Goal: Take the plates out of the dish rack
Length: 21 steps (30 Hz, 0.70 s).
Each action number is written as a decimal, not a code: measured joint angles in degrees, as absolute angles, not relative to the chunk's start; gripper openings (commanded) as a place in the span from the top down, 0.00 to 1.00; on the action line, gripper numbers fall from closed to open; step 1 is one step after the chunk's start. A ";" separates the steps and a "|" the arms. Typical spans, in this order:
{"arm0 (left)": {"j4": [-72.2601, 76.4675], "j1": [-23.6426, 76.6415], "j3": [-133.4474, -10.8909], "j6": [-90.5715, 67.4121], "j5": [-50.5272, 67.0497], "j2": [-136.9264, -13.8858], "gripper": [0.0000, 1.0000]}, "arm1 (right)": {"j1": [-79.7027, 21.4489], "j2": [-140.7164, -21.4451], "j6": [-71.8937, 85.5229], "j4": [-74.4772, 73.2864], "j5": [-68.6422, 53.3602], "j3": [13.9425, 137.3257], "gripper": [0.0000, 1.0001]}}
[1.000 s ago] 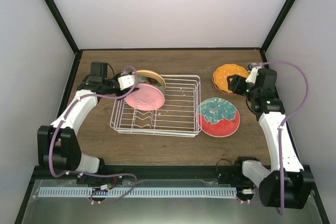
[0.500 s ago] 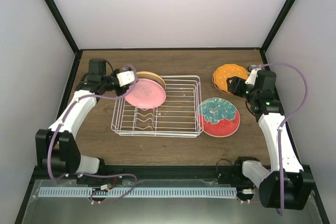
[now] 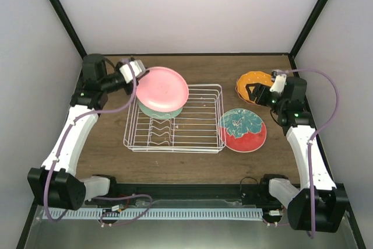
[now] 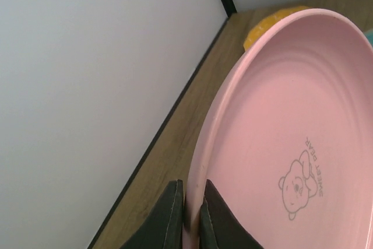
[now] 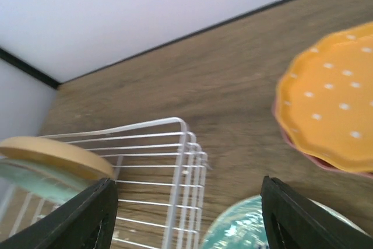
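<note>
The plain pink plate (image 3: 163, 87) was smooth and round, with a small bear printed on its face. It was held tilted above the far left corner of the dish rack (image 3: 172, 148). The left pincer (image 4: 191, 217) pinched its rim between dark fingers. Beneath it, a teal plate (image 3: 158, 112) and a pale yellow plate (image 5: 55, 155) sat in the rack's wires. Right of the rack, a red-and-teal plate (image 3: 242, 130) lay on the brown surface (image 3: 175, 170). Beyond it a dotted orange plate (image 3: 254, 81) rested on a pinkish rim. The right pincer (image 3: 253, 93) hung spread beside that orange plate, gripping nothing.
</note>
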State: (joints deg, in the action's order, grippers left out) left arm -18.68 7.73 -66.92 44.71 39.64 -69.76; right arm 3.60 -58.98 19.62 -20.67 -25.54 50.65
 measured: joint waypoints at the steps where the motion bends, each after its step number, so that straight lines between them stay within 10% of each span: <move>1: -18.46 7.73 -68.64 41.60 40.03 -70.87 0.96 | 3.57 -59.00 20.10 -19.77 -27.22 50.78 0.31; 21: -16.32 17.87 -90.76 1.61 45.58 -96.73 0.96 | -14.46 -70.13 26.48 -1.91 -38.39 61.25 0.26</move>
